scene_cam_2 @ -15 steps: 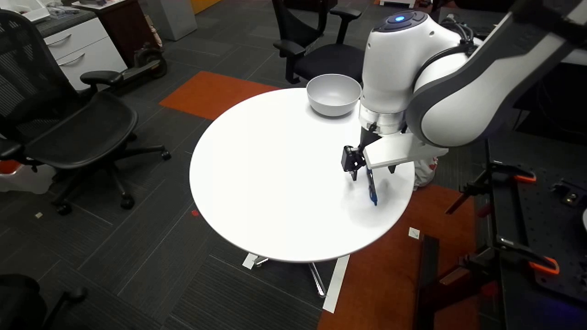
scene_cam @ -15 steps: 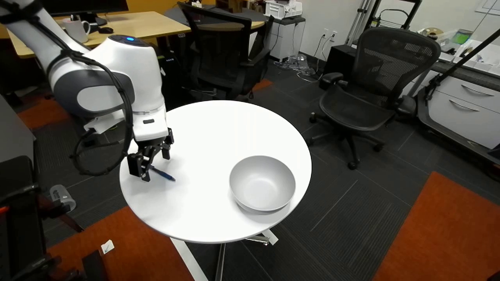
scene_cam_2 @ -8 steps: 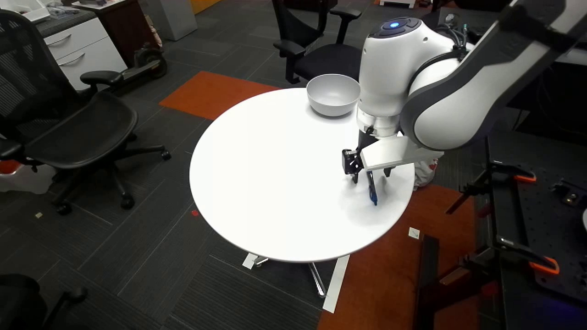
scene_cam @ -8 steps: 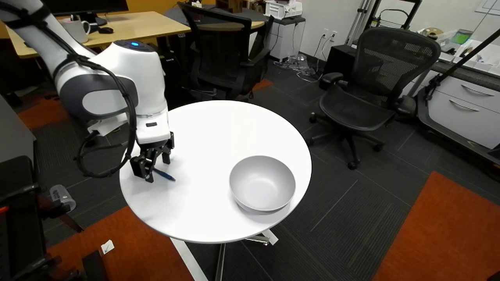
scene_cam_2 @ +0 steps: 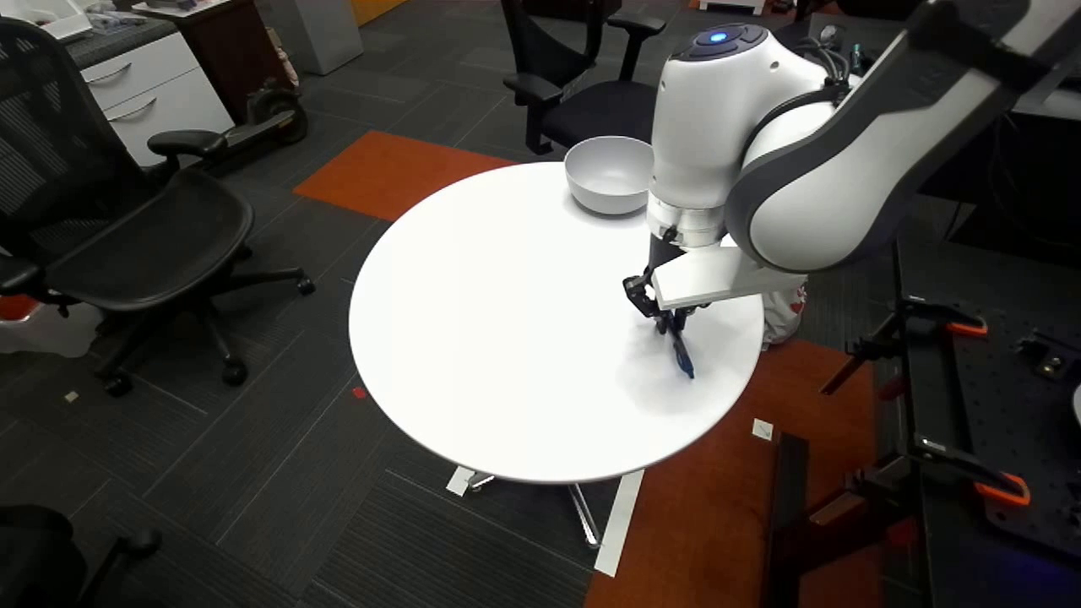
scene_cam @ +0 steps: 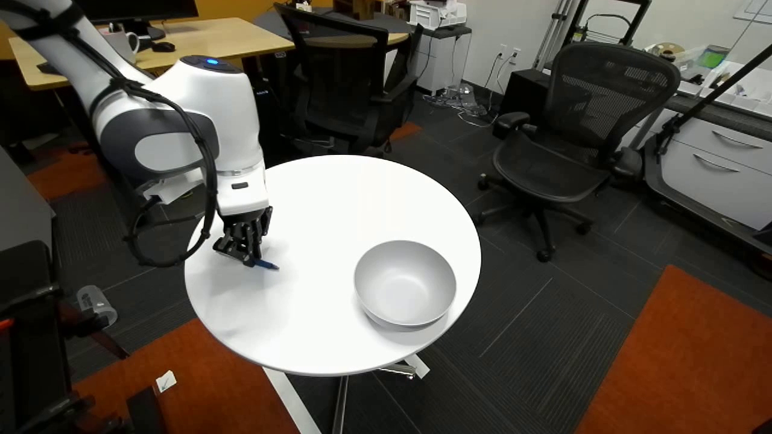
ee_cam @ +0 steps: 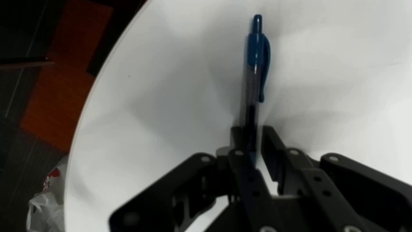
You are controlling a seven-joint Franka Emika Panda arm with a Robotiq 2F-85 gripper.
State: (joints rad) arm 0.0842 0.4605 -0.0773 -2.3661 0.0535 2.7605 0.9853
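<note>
Grasping pen (ee_cam: 252, 83), looks like: fingers (ee_cam: 272, 145) narrow on either side, can't tell if clamped, next move calls for a secure pinch.

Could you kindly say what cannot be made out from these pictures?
Pen: tip hidden by the gripper in the wrist view and an exterior view.
Bowl: one side hidden by the arm in an exterior view.
Bag: print blurred, lower part cut off by the bottom edge, wrist view.
Monitor: cut off by the top edge, an exterior view.
</note>
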